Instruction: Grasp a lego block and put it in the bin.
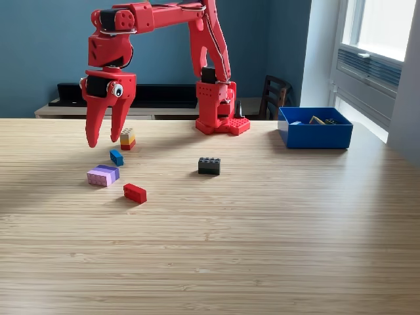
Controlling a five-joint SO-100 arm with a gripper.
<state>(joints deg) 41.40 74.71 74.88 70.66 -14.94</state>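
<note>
Step in hand: the approach to a block; nothing is grasped, and the red plastic two-fingered gripper (105,139) hangs above the wooden slatted table top (262,236), fingers pointing down.
Gripper state: the two fingers stand apart with a clear gap between them and nothing held.
Gripper position: on the exterior view's left, above the cluster of blocks, its tips just beside the small stacked block of yellow, orange and red layers (127,138) and above the lilac and purple flat lego block.
Other blocks: a small blue lego block and a red rectangular lego block (134,193) lie nearer the camera; a dark green rectangular lego block (209,165) lies alone towards the middle.
Likely target: judged to be one of the blocks close to the tips; which of them cannot be told.
The bin: the bright blue open-topped plastic box (315,134) sits on the exterior view's right, well apart from the cluster, with a few pieces already inside.
Next move calls for: lowering until the fingers straddle one block, centring so neighbours are not nudged, then closing.
</note>
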